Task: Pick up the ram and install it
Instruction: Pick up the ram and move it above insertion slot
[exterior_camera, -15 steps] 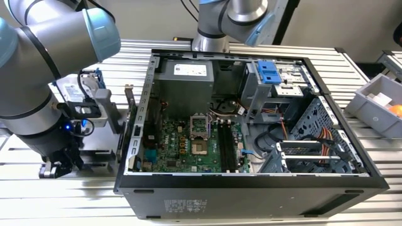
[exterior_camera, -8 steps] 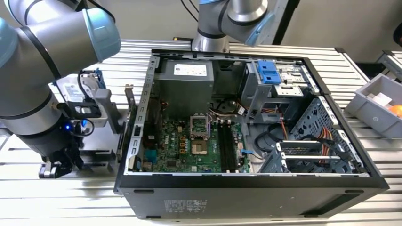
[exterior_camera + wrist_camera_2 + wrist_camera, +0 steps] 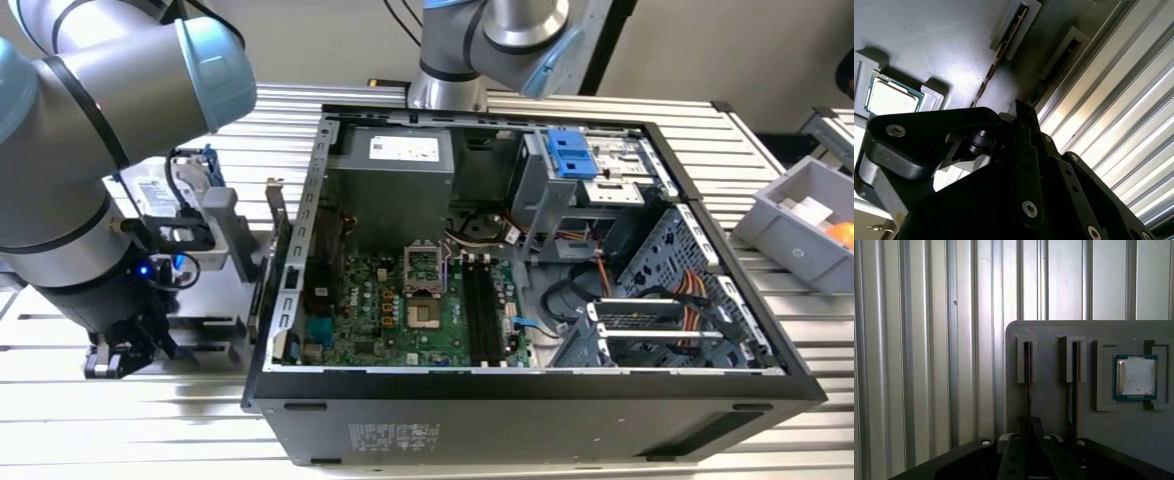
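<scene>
In both wrist views the ram [image 3: 1027, 375] [image 3: 985, 82] stands on edge in a slot of a grey holder plate [image 3: 1054, 330] [image 3: 929, 40]. It appears as a thin dark strip. My gripper [image 3: 1029, 427] [image 3: 1022, 112] sits over its near end, with the fingers drawn together on the stick. A second stick [image 3: 1072, 385] stands in the neighbouring slot. In the exterior view the gripper [image 3: 118, 355] is low over the table, at the exterior view's left of the open computer case [image 3: 534, 385]. The black memory slots [image 3: 481, 310] on the motherboard lie bare.
A small square silver chip [image 3: 1135, 376] [image 3: 893, 97] rests in a recess of the holder beside the slots. The holder lies on a ribbed metal table [image 3: 914, 365]. A grey bin [image 3: 801, 220] stands at the exterior view's right. A second arm's base [image 3: 461, 60] rises behind the case.
</scene>
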### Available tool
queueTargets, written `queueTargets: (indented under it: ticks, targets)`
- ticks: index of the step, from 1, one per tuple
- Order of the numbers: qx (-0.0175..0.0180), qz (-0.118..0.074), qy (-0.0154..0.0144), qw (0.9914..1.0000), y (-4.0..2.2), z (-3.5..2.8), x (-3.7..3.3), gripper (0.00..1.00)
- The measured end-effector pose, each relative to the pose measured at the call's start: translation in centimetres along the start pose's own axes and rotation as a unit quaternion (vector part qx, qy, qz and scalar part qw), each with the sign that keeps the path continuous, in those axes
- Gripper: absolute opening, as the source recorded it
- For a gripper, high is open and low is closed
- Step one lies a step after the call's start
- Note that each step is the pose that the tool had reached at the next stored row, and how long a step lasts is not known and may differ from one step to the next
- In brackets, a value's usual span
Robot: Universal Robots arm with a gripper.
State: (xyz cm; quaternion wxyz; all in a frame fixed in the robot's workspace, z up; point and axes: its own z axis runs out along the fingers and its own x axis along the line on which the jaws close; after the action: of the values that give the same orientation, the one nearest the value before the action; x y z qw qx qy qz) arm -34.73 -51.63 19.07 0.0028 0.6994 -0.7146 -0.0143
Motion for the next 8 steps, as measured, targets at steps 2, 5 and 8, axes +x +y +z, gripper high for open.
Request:
queueTargets:
  ticks: [2,5,8]
  targets:
    - [0.0000,0.000,0.0000,1.00000,0.00,0.00,0.00,0.00]
    - [0.0000,0.000,0.0000,1.00000,0.00,0.00,0.01,0.00]
    - [0.0000,0.000,0.0000,1.00000,0.00,0.01,0.01,0.00]
